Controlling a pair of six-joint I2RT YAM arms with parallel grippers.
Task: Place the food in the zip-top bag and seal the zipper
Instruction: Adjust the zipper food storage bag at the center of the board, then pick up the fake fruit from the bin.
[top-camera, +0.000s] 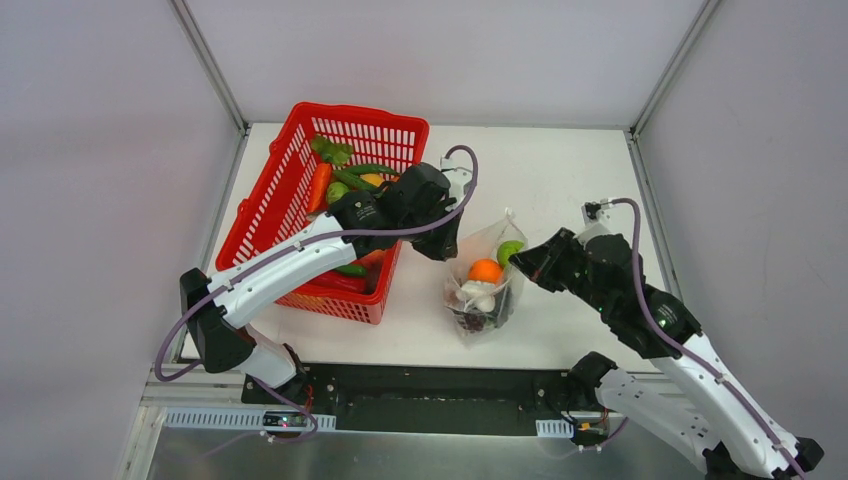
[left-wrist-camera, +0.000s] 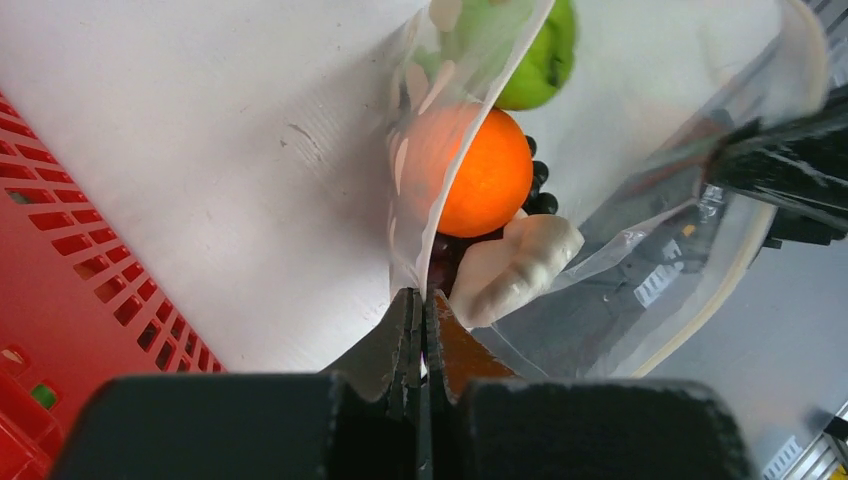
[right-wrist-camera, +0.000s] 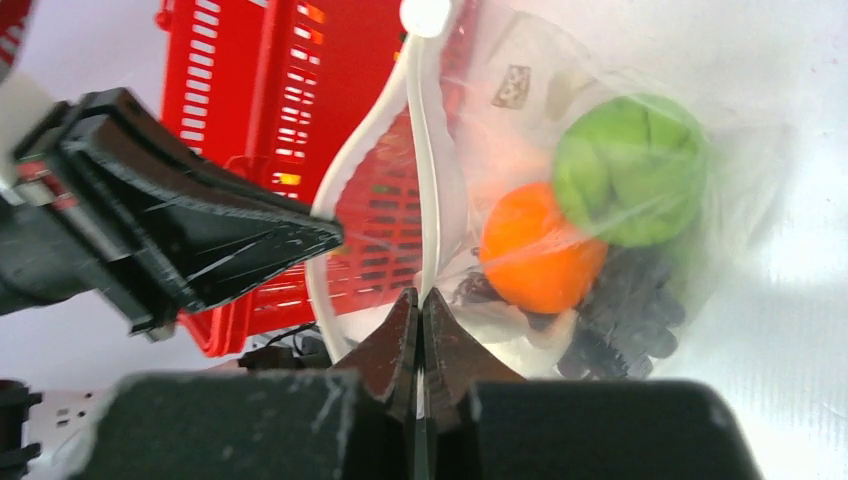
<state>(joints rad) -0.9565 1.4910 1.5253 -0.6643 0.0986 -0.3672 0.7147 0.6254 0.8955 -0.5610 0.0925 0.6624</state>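
Zip-top bag (top-camera: 490, 238) sits clear and crinkly just right of the red basket (top-camera: 290, 170), holding the orange ball (top-camera: 485, 270), green piece (top-camera: 510, 250), white garlic (top-camera: 478, 293) and dark grapes (top-camera: 475, 320). The zipper (right-wrist-camera: 425, 150) strips are parted. Left gripper (left-wrist-camera: 420, 300) is pinched tight on the basket-side rim, right gripper (right-wrist-camera: 420, 300) clamped on the far rim.

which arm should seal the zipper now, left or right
Right, probably. The right hand is shut on just one lip, with the track running straight ahead. The left hand pinches just one lip, holding the zip-top bag open.
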